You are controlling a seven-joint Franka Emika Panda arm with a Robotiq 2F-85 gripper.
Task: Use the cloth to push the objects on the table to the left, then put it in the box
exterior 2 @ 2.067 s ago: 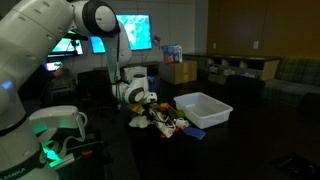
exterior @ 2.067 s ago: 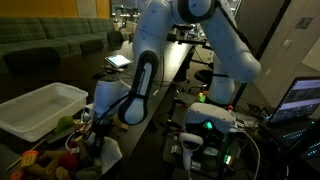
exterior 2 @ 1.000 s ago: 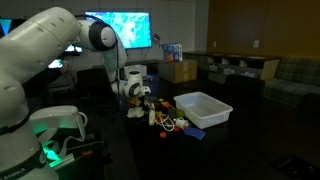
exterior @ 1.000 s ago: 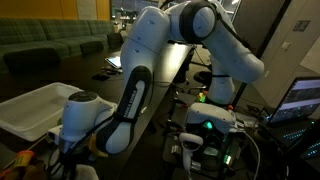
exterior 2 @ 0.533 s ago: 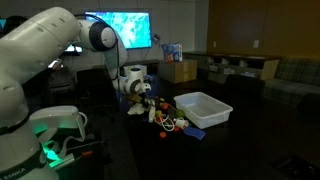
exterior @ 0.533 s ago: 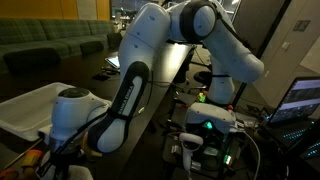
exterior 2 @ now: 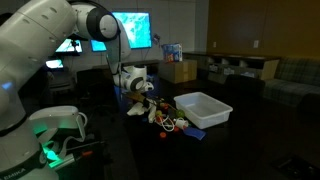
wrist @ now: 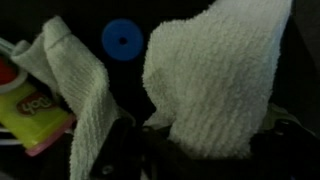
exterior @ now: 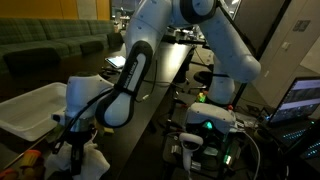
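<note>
My gripper point(exterior: 76, 143) is shut on a white knitted cloth point(exterior: 92, 161), which hangs from it just above the dark table. In the wrist view the cloth point(wrist: 215, 70) fills the middle, and a second fold of it point(wrist: 82, 90) hangs to the left. The gripper point(wrist: 200, 150) itself is only partly hidden behind the cloth. A pile of small coloured objects point(exterior 2: 165, 121) lies on the table beside the gripper point(exterior 2: 140, 97). The white box point(exterior 2: 203, 109) stands just past the pile and also shows in an exterior view point(exterior: 35, 110).
In the wrist view a blue disc point(wrist: 122, 40) and a yellow and pink toy point(wrist: 32, 108) lie on the dark table. Equipment with green lights point(exterior: 208, 125) stands beside the robot base. Cardboard boxes point(exterior 2: 180, 71) stand at the back.
The wrist has swung back and up a little from its position close to the camera. The cloth now hangs in view below the gripper. The pile and the box have not moved.
</note>
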